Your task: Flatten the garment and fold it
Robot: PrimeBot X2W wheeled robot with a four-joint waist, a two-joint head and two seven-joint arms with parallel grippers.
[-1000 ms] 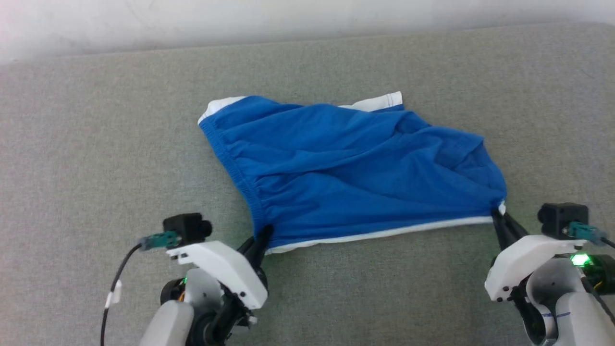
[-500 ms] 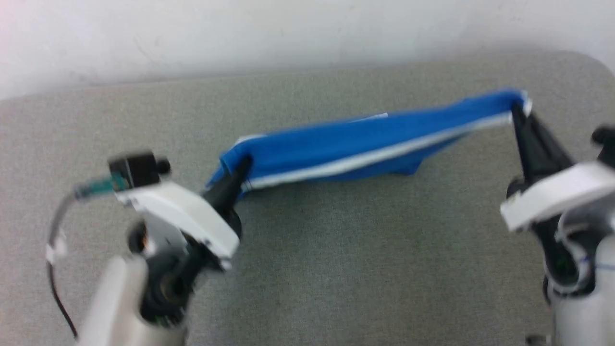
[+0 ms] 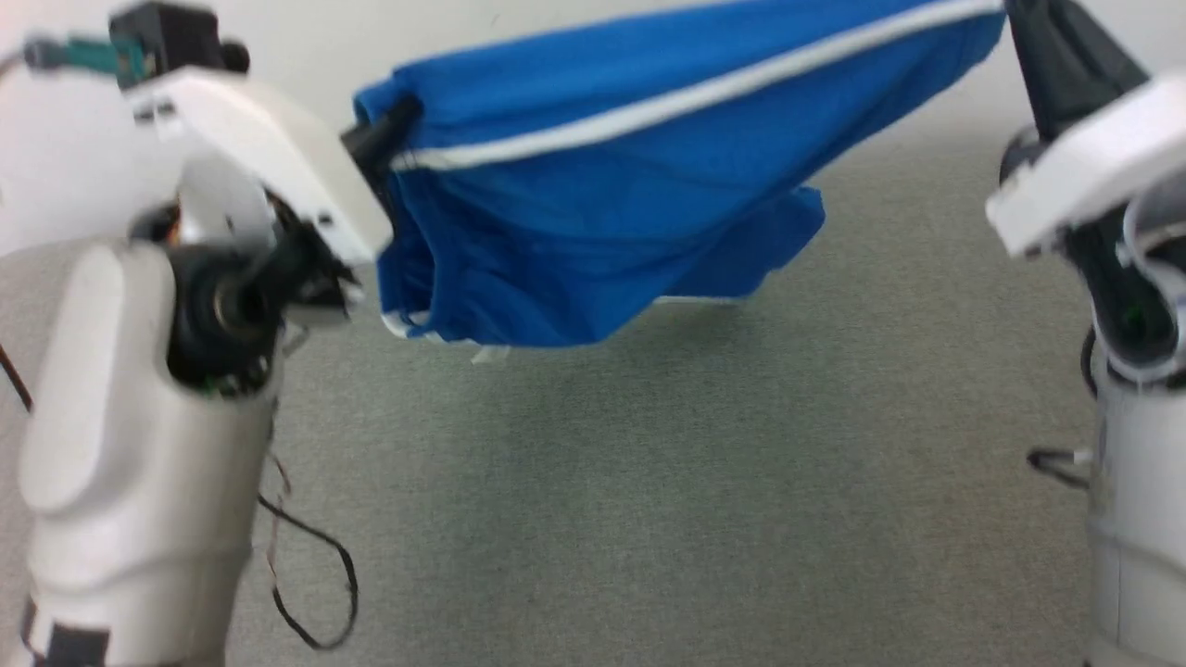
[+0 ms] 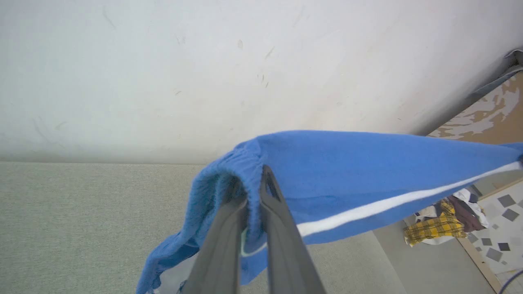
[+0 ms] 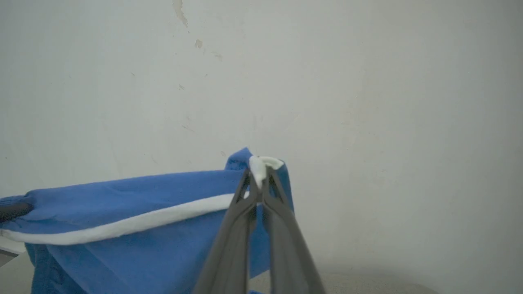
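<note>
Pinching a gathered corner, my left hand (image 4: pixel 253 179) is clamped on the garment (image 3: pixel 593 185). My right hand (image 5: pixel 256 175) grips the opposite white-trimmed corner, its fingertips cut off at the head view's top edge. The blue cloth hangs stretched between them above the grey desk (image 3: pixel 649 482), motion-blurred, sagging folds hiding its underside, before a white wall (image 5: pixel 367 102).

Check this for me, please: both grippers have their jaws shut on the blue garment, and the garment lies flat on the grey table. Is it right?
Not quite. The jaws are shut on the garment, but it does not lie flat on the grey table: it hangs in the air, stretched between the left gripper and the right gripper. The head view shows this.
</note>
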